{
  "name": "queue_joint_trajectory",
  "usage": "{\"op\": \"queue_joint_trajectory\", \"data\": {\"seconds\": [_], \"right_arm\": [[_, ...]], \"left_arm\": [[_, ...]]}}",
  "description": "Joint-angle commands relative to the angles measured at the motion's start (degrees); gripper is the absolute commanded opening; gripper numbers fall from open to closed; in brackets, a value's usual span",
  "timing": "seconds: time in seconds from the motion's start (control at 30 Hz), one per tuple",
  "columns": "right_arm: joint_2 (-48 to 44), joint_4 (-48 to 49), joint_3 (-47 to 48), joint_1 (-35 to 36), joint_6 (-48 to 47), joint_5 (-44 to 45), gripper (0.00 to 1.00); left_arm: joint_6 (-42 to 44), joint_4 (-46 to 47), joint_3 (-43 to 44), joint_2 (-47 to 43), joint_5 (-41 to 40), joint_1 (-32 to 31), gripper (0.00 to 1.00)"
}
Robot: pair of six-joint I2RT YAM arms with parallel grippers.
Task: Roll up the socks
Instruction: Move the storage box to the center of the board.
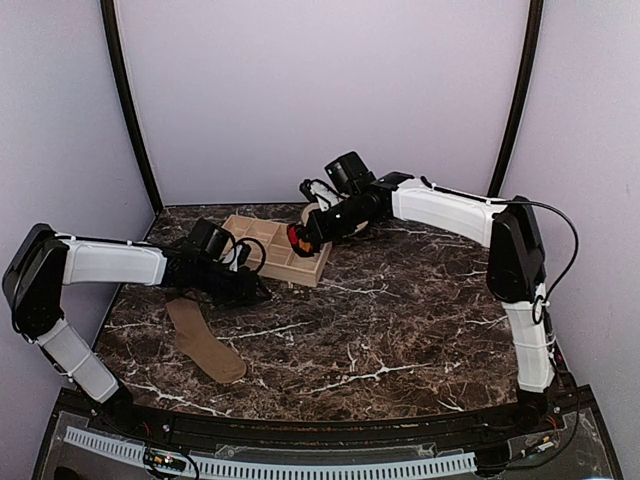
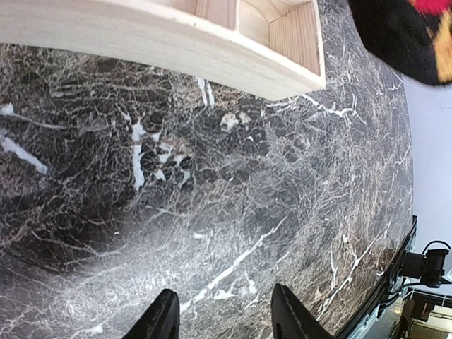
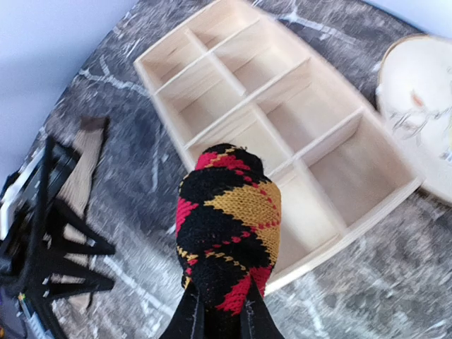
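surface: dark brown marble-pattern table (image 1: 400, 330), white veins
room: pale lilac walls (image 1: 320, 90), black corner poles (image 1: 130, 110)
right gripper (image 3: 219, 311): clamped on rolled black, red and mustard argyle sock (image 3: 229, 226), held over right end of light wooden divided tray (image 1: 262, 235)
left gripper (image 2: 224, 304): fingers spread, nothing between, low over bare marble just beside tray edge
other sock: flat tan sock (image 1: 205, 340) lay on table, near side of left arm
around: round white patterned plate-like thing just beyond tray
in the way: rolled sock hid part of tray front in right wrist view
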Motion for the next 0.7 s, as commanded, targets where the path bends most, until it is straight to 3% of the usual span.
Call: {"op": "queue_joint_trajectory", "data": {"seconds": [0.0,0.27,0.67], "right_arm": [[4.41,-5.61,7.68,-0.32,-3.89,8.94,0.0],[7.91,-4.34,8.82,1.31,-7.59,15.26,0.0],[14.01,-7.33,14.9,3.19,-10.4,17.5,0.0]], "left_arm": [[1.7,-1.09,1.67,-1.33,-0.22,0.78,0.48],[2.34,-1.64,2.33,-1.03,-0.66,1.53,0.47],[2.93,-2.17,2.28,-1.71,-1.55,2.64,0.48]]}}
